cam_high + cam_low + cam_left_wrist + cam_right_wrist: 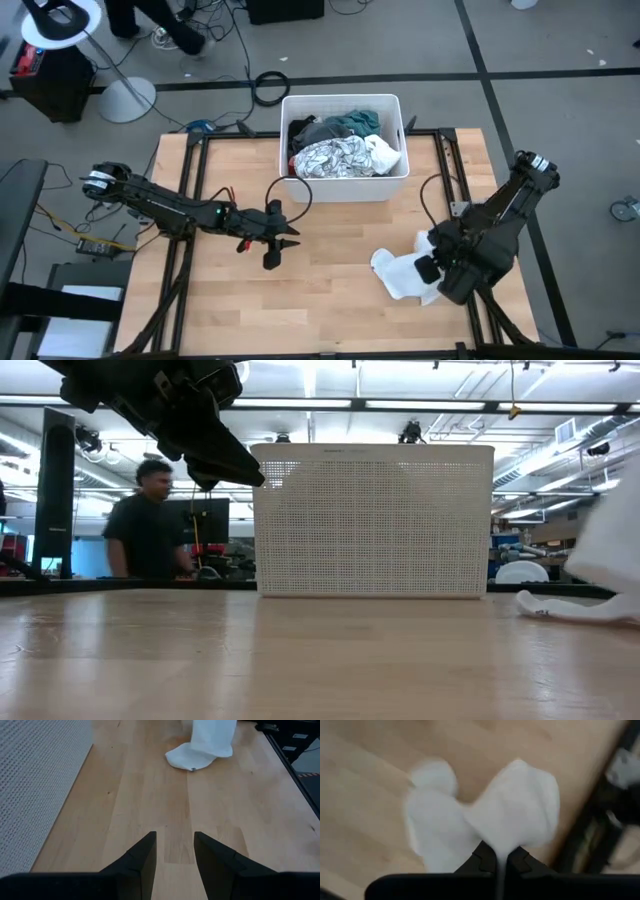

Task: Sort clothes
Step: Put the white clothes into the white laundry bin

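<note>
A white garment lies at the table's right near part; it also shows in the left wrist view, the low view and the right wrist view. My right gripper is shut on it. My left gripper is open and empty, above the table left of centre, pointing toward the white garment. More clothes, a teal one, a black one and a white-patterned one, lie piled in the white bin. My right gripper pinches a gathered fold of the white garment between its two fingers, coming from above. The cloth spreads out in two lobes below the fingers. Its lower part rests on the table.
The white perforated bin stands at the table's far middle, right beside my left gripper. Bare wood lies between the two grippers. Black frame rails run along the table's sides. A person stands in the room beyond the table.
</note>
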Motion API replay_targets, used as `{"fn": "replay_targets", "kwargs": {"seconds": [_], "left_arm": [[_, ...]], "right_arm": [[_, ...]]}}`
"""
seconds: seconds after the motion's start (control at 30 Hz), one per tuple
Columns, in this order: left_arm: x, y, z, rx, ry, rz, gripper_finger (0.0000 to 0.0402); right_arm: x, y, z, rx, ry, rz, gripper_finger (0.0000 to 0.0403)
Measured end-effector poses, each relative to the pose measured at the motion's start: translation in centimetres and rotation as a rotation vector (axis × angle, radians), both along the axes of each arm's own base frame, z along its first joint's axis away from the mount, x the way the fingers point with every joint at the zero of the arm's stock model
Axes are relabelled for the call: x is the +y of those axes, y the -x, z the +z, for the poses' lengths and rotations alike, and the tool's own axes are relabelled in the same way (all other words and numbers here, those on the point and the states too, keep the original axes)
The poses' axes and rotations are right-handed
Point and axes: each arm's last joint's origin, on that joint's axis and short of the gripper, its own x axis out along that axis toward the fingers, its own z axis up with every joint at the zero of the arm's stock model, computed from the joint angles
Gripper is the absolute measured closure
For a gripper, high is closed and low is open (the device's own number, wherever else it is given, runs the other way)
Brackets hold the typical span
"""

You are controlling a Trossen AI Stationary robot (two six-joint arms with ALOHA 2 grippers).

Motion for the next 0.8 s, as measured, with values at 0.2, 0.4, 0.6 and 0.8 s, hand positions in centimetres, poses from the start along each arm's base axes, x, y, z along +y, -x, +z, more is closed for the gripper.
{"fn": "replay_targets", "kwargs": {"seconds": [0.2, 0.4, 0.6, 0.8], "left_arm": [[0.0, 0.0, 0.0, -0.001, -0.013, -0.008, 0.0264], [0.0, 0.0, 0.0, -0.001, -0.013, -0.008, 0.0264], [0.0, 0.0, 0.0, -0.001, -0.013, -0.007, 0.0264], [0.0, 0.0, 0.0, -0.001, -0.013, -0.007, 0.0264]], "right_arm": [[-1.5, -2.2, 3.4, -0.168, 0.082, 0.079, 0.0402], [-4.0, -4.3, 5.5, -0.22, 0.198, 0.133, 0.0402], [-6.5, -6.3, 6.9, -0.251, 0.286, 0.182, 0.0403], [-8.3, -8.9, 9.3, -0.395, 0.348, 0.272, 0.0403]]}}
